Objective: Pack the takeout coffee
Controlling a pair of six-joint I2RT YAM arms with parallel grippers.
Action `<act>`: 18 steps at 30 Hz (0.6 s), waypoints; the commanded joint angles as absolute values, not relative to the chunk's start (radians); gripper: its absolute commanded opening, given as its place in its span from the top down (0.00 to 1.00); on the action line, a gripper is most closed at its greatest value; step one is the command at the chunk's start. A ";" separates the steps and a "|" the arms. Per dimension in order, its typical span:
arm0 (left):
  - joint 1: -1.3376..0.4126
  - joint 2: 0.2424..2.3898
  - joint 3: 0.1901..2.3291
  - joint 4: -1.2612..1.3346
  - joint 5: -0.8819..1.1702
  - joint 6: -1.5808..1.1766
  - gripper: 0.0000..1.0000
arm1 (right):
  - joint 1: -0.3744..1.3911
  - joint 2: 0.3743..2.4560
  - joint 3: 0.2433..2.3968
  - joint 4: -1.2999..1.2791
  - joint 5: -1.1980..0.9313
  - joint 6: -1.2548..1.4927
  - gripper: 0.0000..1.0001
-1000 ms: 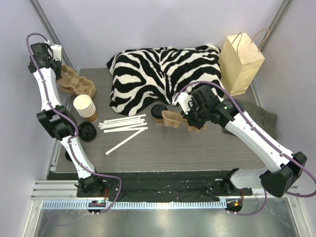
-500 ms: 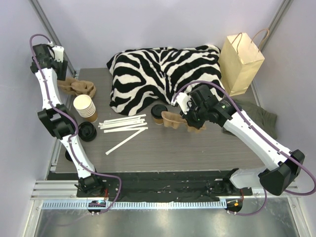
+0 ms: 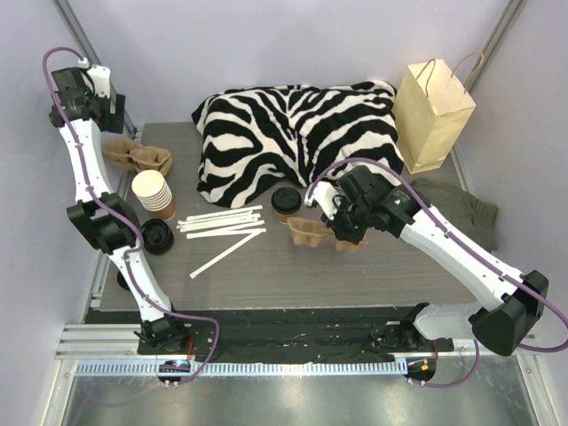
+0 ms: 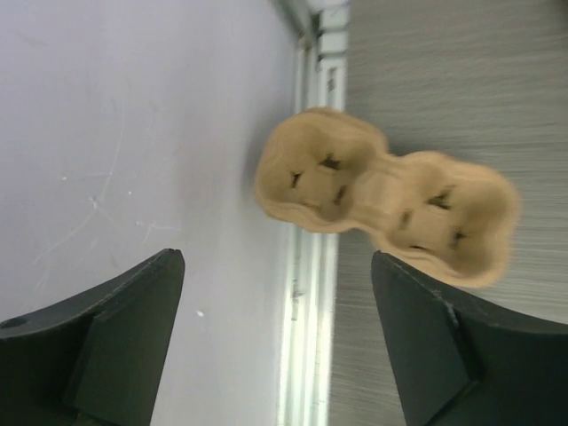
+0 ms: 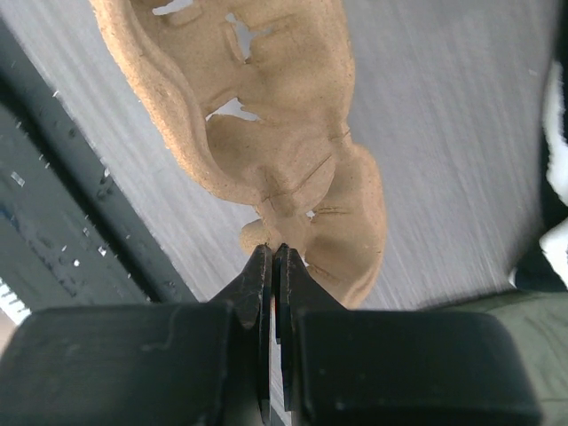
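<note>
A: Where's the takeout coffee (image 3: 286,202)?

B: Upright on the bench (image 3: 355,275), mid-scene, just on the near side of the zebra pillow (image 3: 293,133). Nothing holds it.

A: Handling?

B: My guess: the thin paper wall dents easily. The lid is only pressed on, so it could pop if squeezed or lifted by it. Light if empty; the contents aren't visible. Take it round the body under the lid rim with a gentle pinch, and keep it upright.

A: End effectors?

B: Right end effector (image 5: 273,266) is clenched on the edge of a pulp cup carrier (image 5: 266,133), just near and right of the coffee. Left end effector (image 4: 275,266) is released, fingers spread wide, above a second carrier (image 4: 386,209) lying at the far-left bench edge.

A: Against a second ago?

B: Then the left one was pinching that second carrier. Now it has let go and risen. The right one has pulled its carrier nearer, away from the pillow. The coffee hasn't moved.
</note>
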State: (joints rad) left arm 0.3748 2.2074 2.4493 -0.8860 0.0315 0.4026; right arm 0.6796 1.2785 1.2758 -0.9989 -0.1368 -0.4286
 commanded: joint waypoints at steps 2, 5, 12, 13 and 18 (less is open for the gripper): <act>0.293 1.944 2.439 -0.971 0.219 0.322 0.02 | 0.775 1.216 1.197 -0.904 -0.153 -0.469 0.99; 0.243 1.813 2.327 -1.015 0.285 0.308 0.00 | 0.853 1.241 1.144 -0.826 -0.124 -0.479 0.99; 0.221 1.573 2.049 -1.137 0.500 0.245 0.00 | 0.994 1.362 1.086 -0.608 0.049 -0.515 0.99; 0.219 1.521 2.013 -1.140 0.512 0.244 0.00 | 1.026 1.373 1.071 -0.557 0.101 -0.521 0.99; 0.219 1.388 1.794 -1.089 0.537 0.210 0.00 | 1.097 1.492 1.077 -0.466 0.189 -0.509 0.99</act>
